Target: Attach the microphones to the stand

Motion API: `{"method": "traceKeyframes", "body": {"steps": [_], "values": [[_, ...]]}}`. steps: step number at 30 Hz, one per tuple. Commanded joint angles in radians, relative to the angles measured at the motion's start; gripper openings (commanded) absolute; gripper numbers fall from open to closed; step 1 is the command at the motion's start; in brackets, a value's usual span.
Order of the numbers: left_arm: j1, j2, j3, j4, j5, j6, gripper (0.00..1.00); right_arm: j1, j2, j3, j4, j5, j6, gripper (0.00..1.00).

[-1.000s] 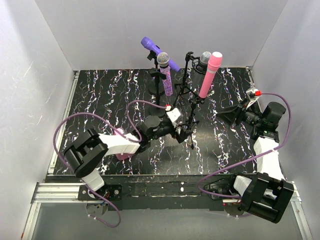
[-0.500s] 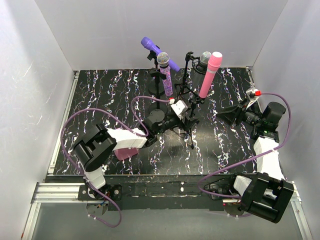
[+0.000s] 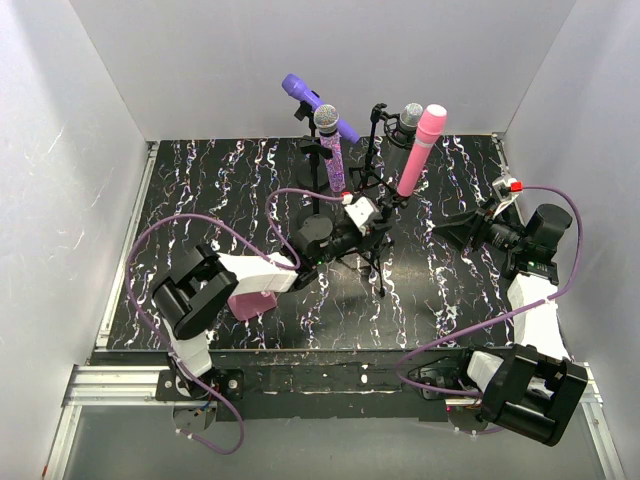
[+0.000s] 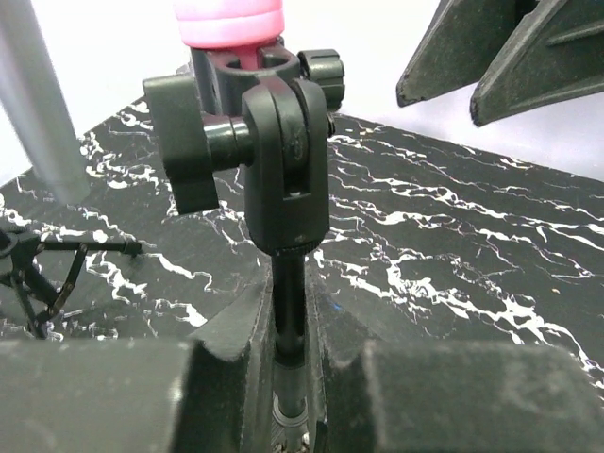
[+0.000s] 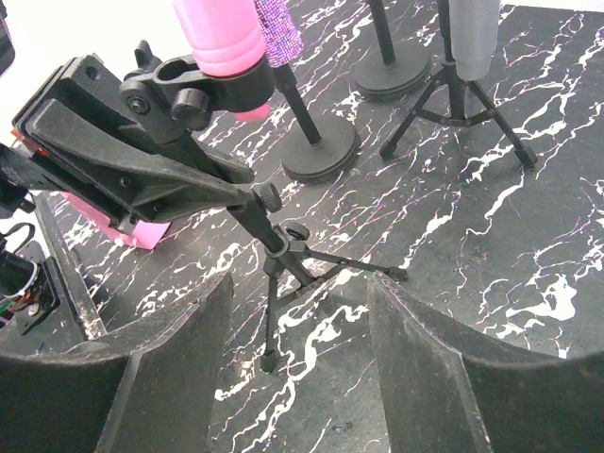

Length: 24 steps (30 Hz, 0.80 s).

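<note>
- The left gripper [image 4: 290, 326] is clamped shut on the thin pole of a black tripod stand [image 5: 276, 264], just under the stand's clip.
- That clip holds the pink stick microphone [image 3: 418, 150], which leans with its head up and toward the far edge of the black, white-veined worktop [image 3: 200, 180].
- The stand's feet rest near the middle of the worktop.
- The silver-grey microphone [image 3: 411, 116] stands just behind the pink one. Its mount is mostly hidden, probably another tripod.
- The glittery purple microphone with a silver mesh head [image 3: 333, 155] sits upright on a round-based stand, left of centre near the far edge.
- The plain purple microphone [image 3: 320, 108] is tilted on a stand behind it.
- The right gripper [image 3: 448, 224] hovers by the right edge with its jaws partly apart, gripping nothing.
- A squat pink wedge block [image 3: 250, 304] lies under the left arm, near the front edge.
</note>
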Motion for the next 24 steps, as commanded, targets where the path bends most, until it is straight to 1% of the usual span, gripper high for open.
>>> {"method": "traceKeyframes", "body": {"steps": [1,3,7,11,13,15,19,24], "values": [[0.048,-0.165,-0.067,-0.056,0.071,-0.062,0.0,-0.005,0.005,0.049,0.01,-0.015,-0.017,0.66],[0.065,-0.237,-0.11,-0.108,0.088,-0.082,0.0,-0.008,0.005,0.051,0.009,-0.018,-0.019,0.66],[0.089,-0.407,-0.205,-0.201,0.085,-0.073,0.0,-0.008,0.009,0.052,0.007,-0.019,-0.019,0.66],[0.134,-0.558,-0.296,-0.248,0.022,-0.071,0.0,-0.008,0.011,0.052,0.006,-0.021,-0.019,0.66],[0.167,-0.604,-0.325,-0.251,0.005,-0.071,0.0,-0.01,0.012,0.052,0.006,-0.023,-0.02,0.66],[0.218,-0.624,-0.342,-0.238,0.028,-0.09,0.0,-0.01,0.014,0.054,0.004,-0.023,-0.019,0.66],[0.328,-0.609,-0.342,-0.182,0.138,-0.143,0.0,-0.01,0.009,0.054,0.002,-0.02,-0.02,0.66],[0.43,-0.584,-0.322,-0.161,0.272,-0.162,0.0,-0.014,0.006,0.055,0.001,-0.021,-0.02,0.66]]}}
